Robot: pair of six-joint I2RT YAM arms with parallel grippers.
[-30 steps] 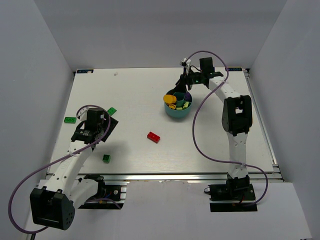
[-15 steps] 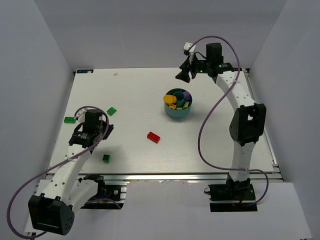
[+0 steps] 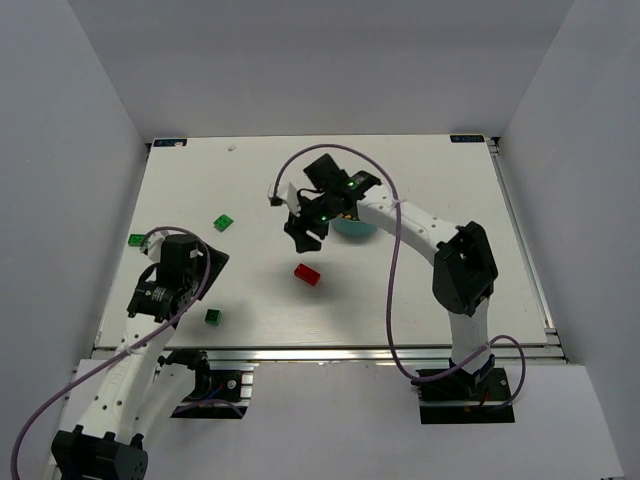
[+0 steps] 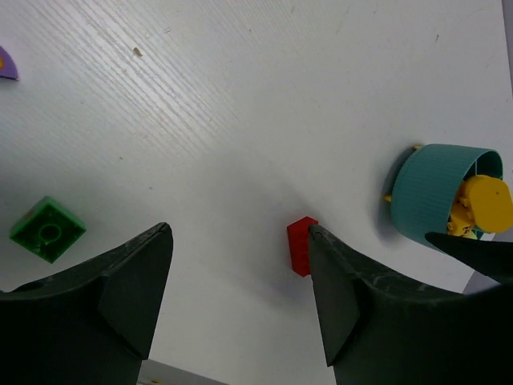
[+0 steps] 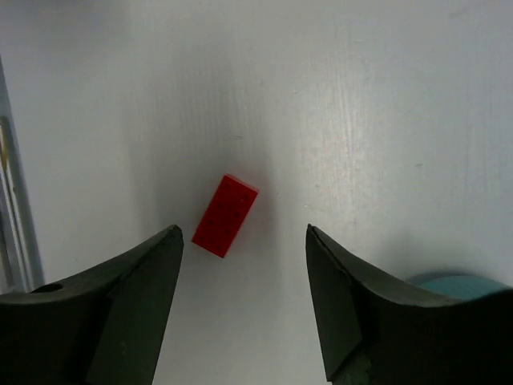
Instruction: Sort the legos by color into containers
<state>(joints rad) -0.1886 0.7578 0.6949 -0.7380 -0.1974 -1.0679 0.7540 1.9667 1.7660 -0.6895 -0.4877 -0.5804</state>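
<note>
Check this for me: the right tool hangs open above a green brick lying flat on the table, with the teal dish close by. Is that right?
One detail is wrong: the brick is red, not green. The right wrist view shows the red brick lying flat on the table below the open right tool, with the teal dish close by.

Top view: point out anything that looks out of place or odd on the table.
Nothing looks spilled or broken. Four bricks lie loose outside the teal dish: a red brick near the middle and three green bricks at the left. The right arm hides most of the dish.
</note>
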